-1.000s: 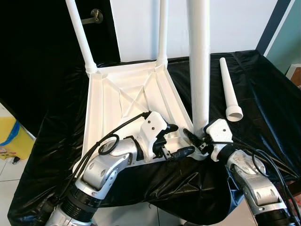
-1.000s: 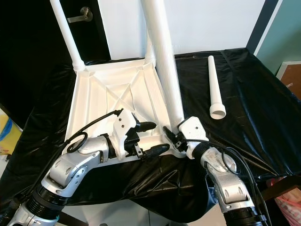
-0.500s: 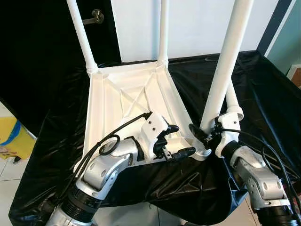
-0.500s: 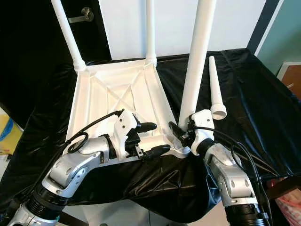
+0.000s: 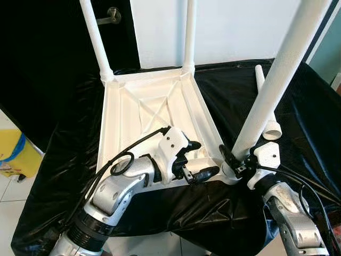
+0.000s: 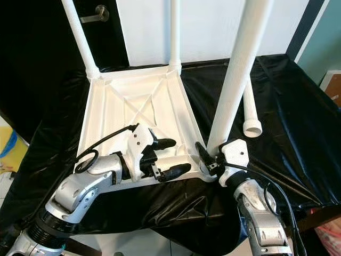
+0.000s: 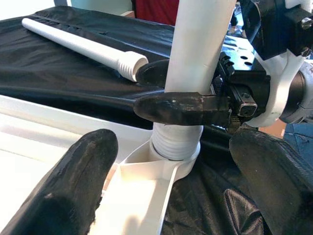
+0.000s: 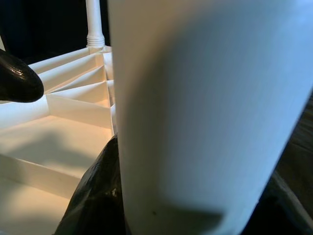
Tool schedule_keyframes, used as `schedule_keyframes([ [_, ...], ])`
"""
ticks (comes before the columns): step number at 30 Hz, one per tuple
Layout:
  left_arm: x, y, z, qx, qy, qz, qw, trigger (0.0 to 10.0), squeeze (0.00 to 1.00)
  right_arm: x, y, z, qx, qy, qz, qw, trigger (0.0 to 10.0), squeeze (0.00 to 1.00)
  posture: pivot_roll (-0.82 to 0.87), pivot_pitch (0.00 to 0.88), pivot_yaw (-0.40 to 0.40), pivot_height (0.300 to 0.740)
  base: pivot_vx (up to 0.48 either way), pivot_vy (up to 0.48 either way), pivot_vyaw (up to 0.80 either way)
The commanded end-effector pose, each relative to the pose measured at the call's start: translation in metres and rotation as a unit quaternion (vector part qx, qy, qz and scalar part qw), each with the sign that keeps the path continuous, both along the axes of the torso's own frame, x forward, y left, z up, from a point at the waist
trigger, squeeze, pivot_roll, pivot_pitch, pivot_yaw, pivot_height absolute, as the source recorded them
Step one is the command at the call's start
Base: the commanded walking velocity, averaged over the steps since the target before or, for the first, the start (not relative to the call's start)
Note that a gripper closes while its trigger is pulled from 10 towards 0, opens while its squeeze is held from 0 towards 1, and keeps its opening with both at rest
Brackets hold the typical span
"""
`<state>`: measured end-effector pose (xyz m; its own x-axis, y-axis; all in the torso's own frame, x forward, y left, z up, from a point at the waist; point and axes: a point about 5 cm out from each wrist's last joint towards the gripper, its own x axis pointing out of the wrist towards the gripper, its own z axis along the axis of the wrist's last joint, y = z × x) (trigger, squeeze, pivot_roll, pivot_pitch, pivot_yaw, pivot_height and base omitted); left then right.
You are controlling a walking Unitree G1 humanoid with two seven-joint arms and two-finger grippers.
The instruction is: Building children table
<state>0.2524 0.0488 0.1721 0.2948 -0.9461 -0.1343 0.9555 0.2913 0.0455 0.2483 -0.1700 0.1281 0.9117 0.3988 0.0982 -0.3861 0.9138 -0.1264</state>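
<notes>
One tilted leg clamped by right end effector; left end effector spread wide beside socket.

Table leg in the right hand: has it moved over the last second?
Yes. The table leg has tipped toward the robot's right; unlike the upright far-corner leg it now leans, its base near the corner socket, right hand clamped.
</notes>
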Motion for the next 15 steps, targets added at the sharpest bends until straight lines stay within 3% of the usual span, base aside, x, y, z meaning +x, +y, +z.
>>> schedule_keyframes([
  [1,-0.0017,0.0016,0.0023,0.001,-0.002,-0.031,1.0,10.0,0.0,-0.0026,-0.003,-0.0165,-0.004,0.034,-0.008,0.999,10.0,0.0,-0.15,0.037,0.041,0.74,0.0,0.0,0.0],
  [4,-0.0014,0.0018,0.0027,0.002,-0.003,-0.031,1.0,10.0,0.0,-0.0036,-0.0004,-0.0148,-0.017,0.018,0.005,1.0,10.0,0.0,-0.15,0.037,0.042,0.74,0.0,0.0,0.0],
  [10,-0.001,0.0014,0.0035,0.002,-0.005,-0.03,1.0,10.0,0.0,-0.0082,-0.0016,-0.0219,0.004,0.02,0.008,1.0,10.0,0.0,-0.14,0.037,0.038,0.74,0.0,0.0,0.0],
  [13,-0.0009,0.0015,0.0036,0.002,-0.005,-0.03,1.0,10.0,0.0,-0.0103,-0.0038,-0.0176,-0.003,-0.017,0.004,1.0,10.0,0.0,-0.14,0.037,0.037,0.74,0.0,0.0,0.0],
  [15,-0.0008,0.0014,0.0037,0.002,-0.005,-0.03,1.0,10.0,0.0,-0.0091,-0.0056,-0.0204,-0.018,-0.015,-0.005,1.0,10.0,0.0,-0.14,0.037,0.039,0.74,0.0,0.0,0.0],
])
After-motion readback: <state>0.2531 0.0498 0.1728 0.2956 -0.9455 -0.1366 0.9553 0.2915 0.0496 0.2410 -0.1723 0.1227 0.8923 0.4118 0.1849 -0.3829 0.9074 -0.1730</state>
